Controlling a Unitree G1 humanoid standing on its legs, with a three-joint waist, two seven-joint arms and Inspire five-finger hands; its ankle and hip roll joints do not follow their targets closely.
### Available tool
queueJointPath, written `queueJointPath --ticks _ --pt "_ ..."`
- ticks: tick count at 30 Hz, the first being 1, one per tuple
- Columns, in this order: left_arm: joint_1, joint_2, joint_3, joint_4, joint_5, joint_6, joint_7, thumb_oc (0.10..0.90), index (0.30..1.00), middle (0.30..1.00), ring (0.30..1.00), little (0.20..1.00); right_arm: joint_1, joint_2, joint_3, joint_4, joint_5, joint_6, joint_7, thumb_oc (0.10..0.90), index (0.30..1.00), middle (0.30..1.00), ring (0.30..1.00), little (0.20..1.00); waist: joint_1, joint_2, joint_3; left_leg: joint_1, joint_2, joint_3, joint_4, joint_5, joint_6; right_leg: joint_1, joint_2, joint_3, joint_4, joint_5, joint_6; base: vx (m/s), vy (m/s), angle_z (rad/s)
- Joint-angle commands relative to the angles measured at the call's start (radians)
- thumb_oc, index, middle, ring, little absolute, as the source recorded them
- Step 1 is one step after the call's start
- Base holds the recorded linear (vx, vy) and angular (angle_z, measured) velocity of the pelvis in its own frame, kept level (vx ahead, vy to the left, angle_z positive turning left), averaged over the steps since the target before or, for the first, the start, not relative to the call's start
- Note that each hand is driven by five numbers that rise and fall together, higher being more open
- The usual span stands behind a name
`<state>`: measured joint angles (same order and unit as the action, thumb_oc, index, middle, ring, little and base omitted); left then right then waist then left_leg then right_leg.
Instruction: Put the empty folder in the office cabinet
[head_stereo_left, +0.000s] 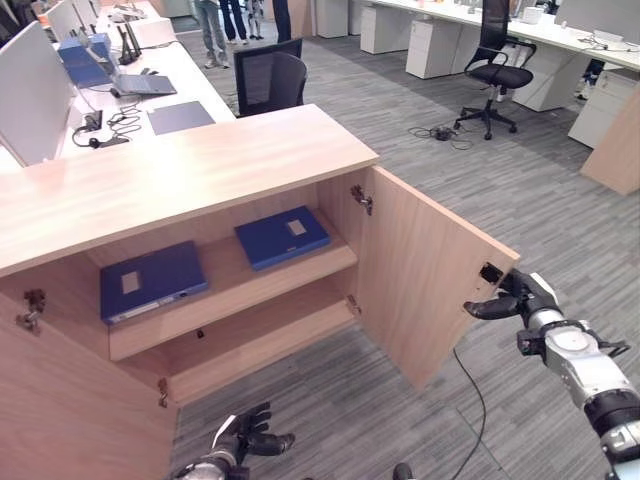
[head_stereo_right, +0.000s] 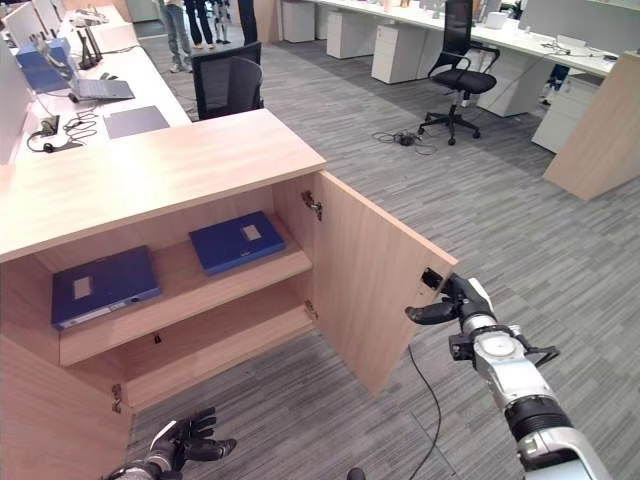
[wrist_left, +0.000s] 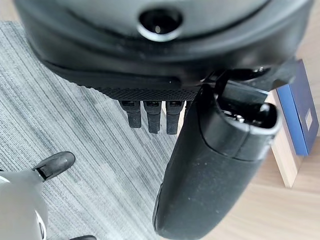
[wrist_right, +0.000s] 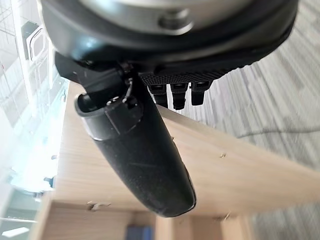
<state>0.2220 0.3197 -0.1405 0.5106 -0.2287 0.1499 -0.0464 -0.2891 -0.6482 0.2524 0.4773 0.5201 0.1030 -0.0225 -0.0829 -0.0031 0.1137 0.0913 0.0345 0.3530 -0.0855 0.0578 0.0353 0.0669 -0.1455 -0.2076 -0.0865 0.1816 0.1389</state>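
On cabinet upper shelf: two blue folders lie flat, apart; cannot tell which is empty one. Judged light, stiff, slick-covered; best taken by front edge. Right door stands open. Right hand at door's outer edge, thumb and fingers open on either side of it. Left hand low before cabinet, fingers relaxed, holding nothing. Office chair behind cabinet. Nothing blocks shelf.

A black office chair stands at two o'clock on the grey carpet. At eleven o'clock a long white worktop carries a laptop and what may be a headset. People's legs show at twelve.
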Motion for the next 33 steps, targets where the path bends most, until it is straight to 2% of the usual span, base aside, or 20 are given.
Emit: queueJointPath --ticks 1,3,8,14,17,21,23,25,26,28,29,30,33 --pt "-0.099 0.037 -0.014 -0.093 0.005 -0.074 -0.010 0.800 0.900 0.900 0.900 0.900 -0.152 0.204 0.173 -0.116 0.085 -0.081 0.194 0.800 0.900 0.900 0.900 0.900 0.104 -0.015 0.005 0.033 -0.071 -0.028 0.043 -0.190 0.043 -0.068 0.013 -0.034 0.105 -0.114 -0.004 -0.03 0.042 -0.20" --pt "-0.107 0.034 -0.013 -0.079 0.007 -0.078 -0.005 0.800 0.900 0.900 0.900 0.900 -0.128 0.256 0.208 -0.096 0.071 -0.075 0.211 0.800 0.900 0.900 0.900 0.900 0.110 -0.017 0.007 0.028 -0.073 -0.033 0.045 -0.189 0.045 -0.072 0.009 -0.037 0.110 -0.110 -0.003 -0.03 0.045 -0.10" --pt "-0.078 0.049 0.019 -0.105 0.018 -0.079 -0.008 0.800 0.900 0.900 0.900 0.900 -0.108 0.293 0.272 -0.070 -0.041 -0.054 0.237 0.800 0.900 0.900 0.900 0.900 0.133 -0.020 0.015 0.018 -0.079 -0.052 0.051 -0.187 0.052 -0.080 -0.006 -0.053 0.129 -0.102 0.003 -0.03 0.047 0.05" --pt "-0.014 0.065 0.069 -0.144 0.028 -0.082 -0.007 0.800 0.900 0.900 0.900 0.900 -0.106 0.353 0.351 -0.042 -0.103 -0.023 0.283 0.800 0.900 0.900 0.900 0.900 0.185 -0.022 0.029 0.003 -0.093 -0.086 0.063 -0.188 0.064 -0.087 -0.034 -0.084 0.161 -0.097 0.012 -0.03 0.048 0.22" --pt "-0.004 0.070 0.078 -0.156 0.031 -0.081 -0.008 0.800 0.900 0.900 0.900 0.900 -0.107 0.368 0.369 -0.037 -0.116 -0.016 0.296 0.800 0.900 0.900 0.900 0.900 0.198 -0.020 0.034 -0.004 -0.100 -0.102 0.069 -0.188 0.071 -0.096 -0.049 -0.092 0.192 -0.098 0.014 -0.04 0.067 0.52" --pt "0.015 0.076 0.091 -0.187 0.034 -0.079 -0.012 0.800 0.900 0.900 0.900 0.900 -0.107 0.403 0.395 -0.025 -0.138 -0.009 0.307 0.800 0.900 0.900 0.900 0.900 0.230 -0.004 0.046 -0.010 -0.116 -0.151 0.074 -0.183 0.089 -0.116 -0.096 -0.112 0.292 -0.100 0.018 -0.03 0.069 0.52" --pt "0.013 0.083 0.090 -0.199 0.047 -0.075 -0.015 0.800 0.900 0.900 0.900 0.900 -0.092 0.414 0.394 -0.026 -0.147 -0.013 0.305 0.800 0.900 0.900 0.900 0.900 0.248 0.010 0.049 -0.010 -0.129 -0.213 0.067 -0.169 0.092 -0.130 -0.119 -0.115 0.367 -0.102 0.010 -0.03 0.055 0.69" --pt "0.024 0.083 0.092 -0.210 0.049 -0.074 -0.018 0.800 0.900 0.900 0.900 0.900 -0.074 0.411 0.390 -0.029 -0.156 -0.017 0.303 0.800 0.900 0.900 0.900 0.900 0.244 0.017 0.052 -0.006 -0.132 -0.255 0.055 -0.156 0.091 -0.153 -0.107 -0.084 0.393 -0.109 -0.003 -0.01 0.002 0.92" --pt "0.024 0.083 0.092 -0.210 0.049 -0.074 -0.018 0.800 0.900 0.900 0.900 0.900 -0.073 0.411 0.390 -0.029 -0.156 -0.017 0.303 0.800 0.900 0.900 0.900 0.900 0.244 0.017 0.051 -0.006 -0.132 -0.256 0.055 -0.156 0.091 -0.153 -0.108 -0.084 0.394 -0.109 -0.003 0.01 -0.006 1.26" --pt "0.028 0.084 0.092 -0.218 0.051 -0.077 -0.021 0.800 0.900 0.900 0.900 0.900 -0.062 0.398 0.365 0.007 -0.166 -0.025 0.280 0.800 0.900 0.900 0.900 0.900 0.238 0.029 0.053 -0.008 -0.131 -0.320 0.059 -0.145 0.086 -0.194 -0.057 -0.027 0.382 -0.158 -0.025 0.02 -0.027 0.98" --pt "0.028 0.084 0.092 -0.218 0.051 -0.077 -0.021 0.800 0.900 0.900 0.900 0.900 -0.062 0.398 0.365 0.007 -0.166 -0.025 0.280 0.800 0.900 0.900 0.900 0.900 0.238 0.029 0.053 -0.009 -0.131 -0.320 0.059 -0.145 0.086 -0.195 -0.057 -0.027 0.381 -0.158 -0.025 0.05 -0.071 0.74" --pt "0.027 0.083 0.081 -0.221 0.047 -0.078 -0.028 0.800 0.900 0.900 0.900 0.900 -0.008 0.353 0.317 0.018 -0.206 -0.032 0.264 0.800 0.900 0.900 0.900 0.900 0.211 0.028 0.067 -0.010 -0.148 -0.382 0.096 -0.154 0.077 -0.214 -0.001 0.058 0.328 -0.179 -0.022 0.05 -0.079 0.83" --pt "0.026 0.079 0.071 -0.216 0.058 -0.078 -0.041 0.800 0.900 0.900 0.900 0.900 0.090 0.292 0.236 0.017 -0.263 -0.029 0.258 0.800 0.900 0.900 0.900 0.900 0.164 0.023 0.082 -0.022 -0.174 -0.472 0.135 -0.166 0.070 -0.260 0.065 0.163 0.289 -0.165 -0.008 0.08 -0.094 1.34"
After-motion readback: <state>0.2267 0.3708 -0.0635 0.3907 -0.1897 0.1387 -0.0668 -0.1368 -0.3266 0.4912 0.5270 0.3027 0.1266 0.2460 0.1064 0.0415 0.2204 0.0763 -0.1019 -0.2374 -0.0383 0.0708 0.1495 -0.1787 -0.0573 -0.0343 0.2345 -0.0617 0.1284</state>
